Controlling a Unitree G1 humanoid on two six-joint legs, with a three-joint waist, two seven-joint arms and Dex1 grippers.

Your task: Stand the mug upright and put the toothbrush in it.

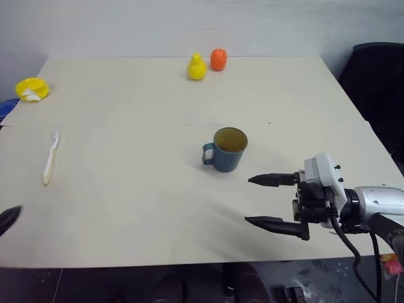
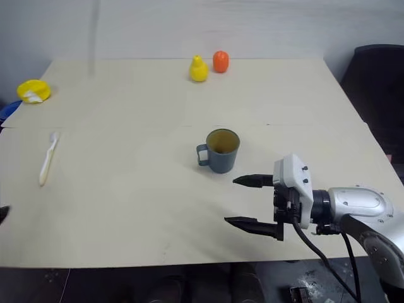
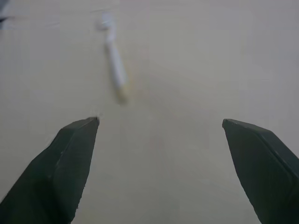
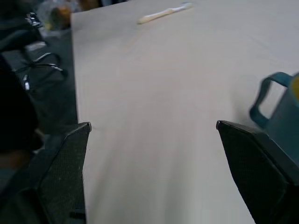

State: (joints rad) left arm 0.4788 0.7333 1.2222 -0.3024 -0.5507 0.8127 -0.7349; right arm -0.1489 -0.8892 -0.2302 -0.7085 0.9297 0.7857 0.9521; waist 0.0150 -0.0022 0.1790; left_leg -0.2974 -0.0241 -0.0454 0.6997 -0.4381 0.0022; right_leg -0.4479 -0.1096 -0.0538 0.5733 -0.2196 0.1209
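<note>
Where the table runs pale and bare, the mug stands upright near centre, handle leftward, wide free surface all round. Toothbrush: flat near the left edge, well apart from the mug. Right gripper: fingers spread, empty, over the near edge beside the mug. Left gripper: spread, empty, facing the toothbrush. Far edge: yellow fruit, orange fruit. No legible lettering.

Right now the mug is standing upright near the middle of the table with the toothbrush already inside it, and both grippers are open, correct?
Not quite. The mug does stand upright, but the toothbrush lies flat on the table, far off to the mug's left, as the left eye view shows. Both the right gripper and left gripper are open.
</note>
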